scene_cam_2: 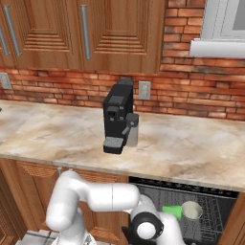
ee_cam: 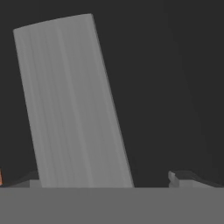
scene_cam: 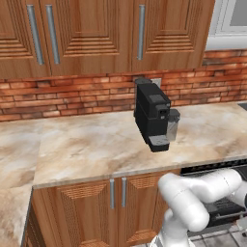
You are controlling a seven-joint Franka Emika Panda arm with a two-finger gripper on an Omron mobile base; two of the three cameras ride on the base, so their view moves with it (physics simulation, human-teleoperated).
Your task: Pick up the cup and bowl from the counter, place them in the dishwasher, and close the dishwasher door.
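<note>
Green cup (scene_cam_2: 172,211) in right base view.

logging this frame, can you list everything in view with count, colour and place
cup: 1, bright green, lying in the dishwasher rack
bowl: 1, pale grey-beige, in the rack right of the cup
dishwasher: 1, black, open under the counter
counter: 1, beige marbled, along the brick wall
coffee machine: 1, black with grey carafe, on the counter
wall outlets: 2, pale, on the brick wall
wooden cabinets: several, brown, above and below the counter
arm: 1, white, reaching down by the dishwasher
</note>
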